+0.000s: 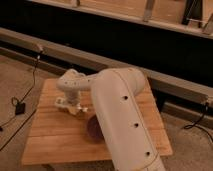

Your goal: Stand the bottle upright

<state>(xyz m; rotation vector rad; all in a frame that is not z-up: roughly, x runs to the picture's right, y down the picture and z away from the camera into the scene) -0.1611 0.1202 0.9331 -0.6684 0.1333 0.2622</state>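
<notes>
Tabletop (55, 140) bears the bottle (79, 107), lying beneath the claw (69, 103).

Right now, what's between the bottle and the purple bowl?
Just bare table in the camera view; the gripper is closed over the bottle, near the bowl.

My jaws point down, pressed closed, low over the tabletop (55, 140). My wrist (72, 82) bends just above the jaws. My thick arm (120, 115) runs off to their right, toward the camera.
</notes>
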